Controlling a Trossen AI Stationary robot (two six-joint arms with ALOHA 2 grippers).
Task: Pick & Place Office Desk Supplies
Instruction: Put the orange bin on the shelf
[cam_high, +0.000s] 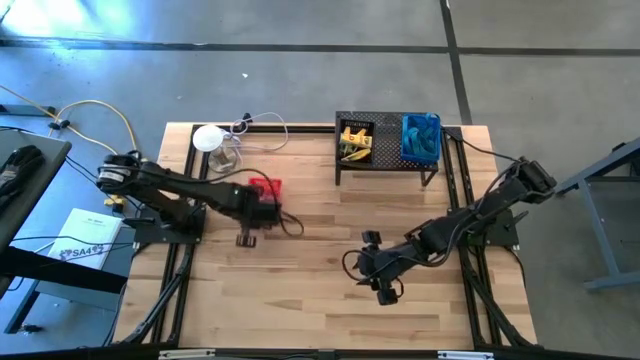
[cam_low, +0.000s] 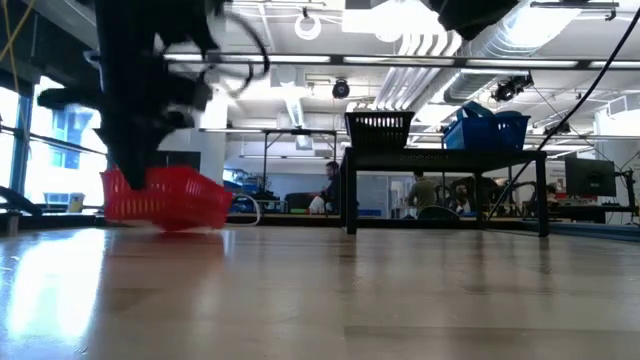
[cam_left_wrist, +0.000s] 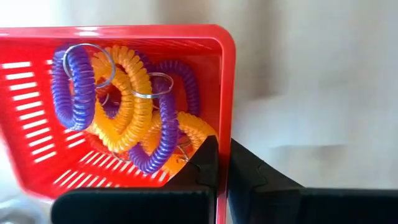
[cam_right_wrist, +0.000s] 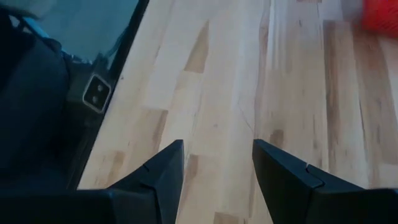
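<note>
While left gripper (cam_left_wrist: 222, 167) pinches red basket (cam_left_wrist: 37, 118) w/ purple/orange coil rings (cam_left_wrist: 134, 112), right gripper (cam_right_wrist: 217, 163) gapes empty.

Basket (cam_high: 266, 188) sits left on the counter (cam_high: 320, 300), coils (cam_left_wrist: 124, 106) inside it; shelf (cam_high: 388, 150) stands at the back.

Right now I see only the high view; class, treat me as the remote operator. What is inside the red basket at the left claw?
Observer: The left wrist view shows purple coiled rings and orange coiled rings lying in the red basket.
Operator: Does the left claw grip the basket?
Observer: Yes; the left claw is shut on the basket's side wall, one finger inside and one outside.
Operator: And the right claw?
Observer: The right wrist view shows the right claw open over the bare wooden table, holding nothing.
</note>
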